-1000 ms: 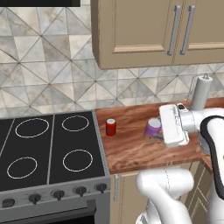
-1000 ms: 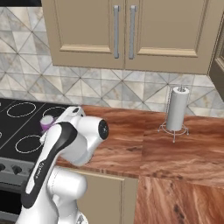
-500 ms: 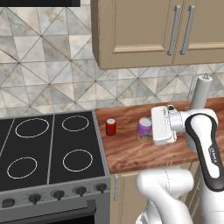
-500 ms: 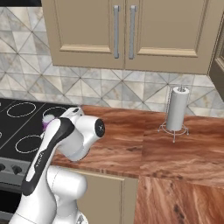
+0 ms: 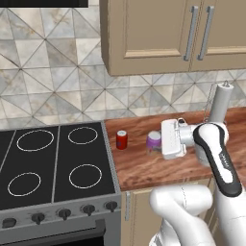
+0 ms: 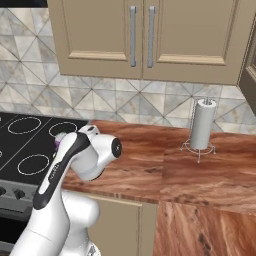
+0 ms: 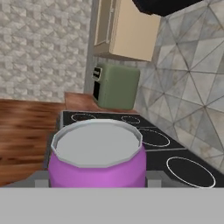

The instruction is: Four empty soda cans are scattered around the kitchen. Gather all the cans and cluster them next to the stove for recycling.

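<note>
A pale purple soda can (image 5: 153, 140) with a silver top is upright between my fingers, low over the wooden counter (image 5: 144, 166). My gripper (image 5: 156, 145) is shut on it from the right side. In the hand view the purple can (image 7: 97, 162) sits close up, with a grey fingertip (image 7: 154, 176) at each side. A red soda can (image 5: 121, 140) stands on the counter just right of the stove (image 5: 53, 163), a short gap left of the held can. A sliver of the purple can (image 6: 58, 144) peeks out behind my arm in the right base view, next to the stove (image 6: 25, 145).
A tall white paper-towel roll (image 5: 221, 103) (image 6: 202, 125) stands at the back right of the counter. Beige wall cabinets (image 5: 168, 33) hang above. Beyond the stove, a green toaster (image 7: 116, 85) sits on the far counter.
My hand has carried the purple can leftwards along the counter, closer to the red can and the stove. The red can has stayed put.
</note>
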{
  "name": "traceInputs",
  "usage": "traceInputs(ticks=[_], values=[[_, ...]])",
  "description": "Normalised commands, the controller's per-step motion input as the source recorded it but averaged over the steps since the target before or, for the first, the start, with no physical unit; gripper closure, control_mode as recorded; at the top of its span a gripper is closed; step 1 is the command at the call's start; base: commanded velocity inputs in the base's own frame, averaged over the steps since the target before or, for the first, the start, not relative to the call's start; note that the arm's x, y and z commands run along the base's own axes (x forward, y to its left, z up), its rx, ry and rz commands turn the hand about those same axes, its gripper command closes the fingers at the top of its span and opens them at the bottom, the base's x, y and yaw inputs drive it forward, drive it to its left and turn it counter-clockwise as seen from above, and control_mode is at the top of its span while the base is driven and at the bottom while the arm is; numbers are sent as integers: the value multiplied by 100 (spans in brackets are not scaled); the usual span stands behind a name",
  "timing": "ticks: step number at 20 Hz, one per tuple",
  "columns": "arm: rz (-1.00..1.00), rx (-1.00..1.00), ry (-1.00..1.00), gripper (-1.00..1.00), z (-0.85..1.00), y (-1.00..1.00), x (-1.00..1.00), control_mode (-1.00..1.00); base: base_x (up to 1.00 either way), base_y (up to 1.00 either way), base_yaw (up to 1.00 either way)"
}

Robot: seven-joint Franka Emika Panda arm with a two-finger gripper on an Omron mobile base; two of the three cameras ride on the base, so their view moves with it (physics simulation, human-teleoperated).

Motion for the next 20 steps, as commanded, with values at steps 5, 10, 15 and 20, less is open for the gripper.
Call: traceInputs(ticks=[5, 10, 15, 20], values=[[0, 0, 0, 100, -22, 0, 29, -100, 0, 0, 0], [0, 0, 0, 100, -20, -7, 21, -100, 0, 0, 0], [0, 0, 0, 100, -20, -10, 20, -100, 0, 0, 0], [0, 0, 0, 100, -19, -5, 23, -100, 0, 0, 0]])
